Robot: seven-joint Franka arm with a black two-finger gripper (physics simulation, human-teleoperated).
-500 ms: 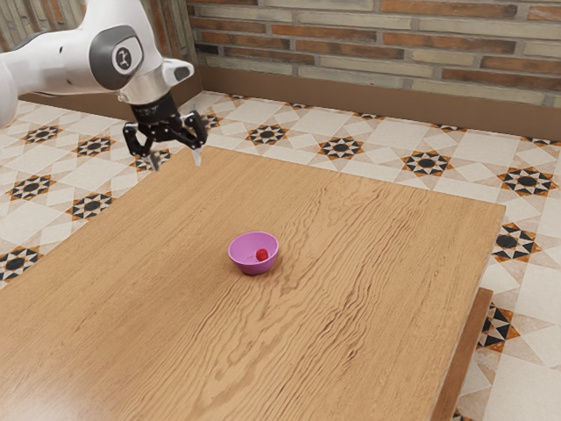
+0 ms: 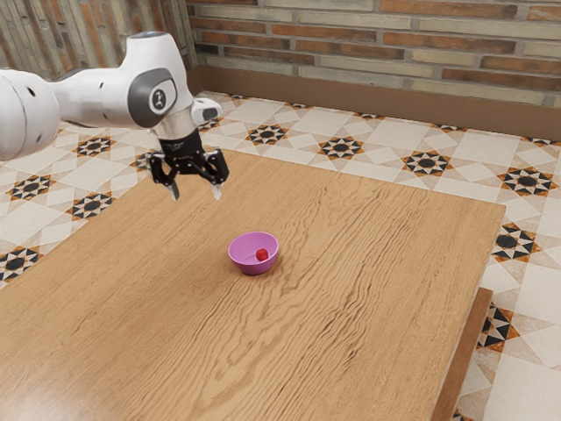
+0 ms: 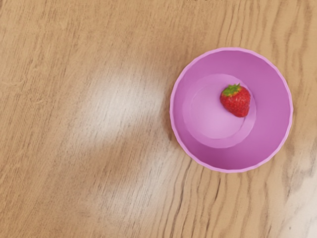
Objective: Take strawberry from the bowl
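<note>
Pink bowl (image 3: 270,99) — upright on the wood-grained table (image 2: 368,281), open side up. One red strawberry (image 3: 236,103) with a green leafy cap lies inside, off-centre, overlapping the edge of the circular base. The white arm (image 2: 110,96) enters from the exterior view's left and carries its black jaws above the table, pointing downward. Jaw state: spread wide, the two fingertips (image 2: 217,192) well apart, nothing held between them. The jaws are positioned higher than the bowl and toward the exterior view's left — no contact with bowl, fruit or table. Patterned tile floor (image 2: 294,158) and a brick wall (image 2: 368,70) lie beyond.
</note>
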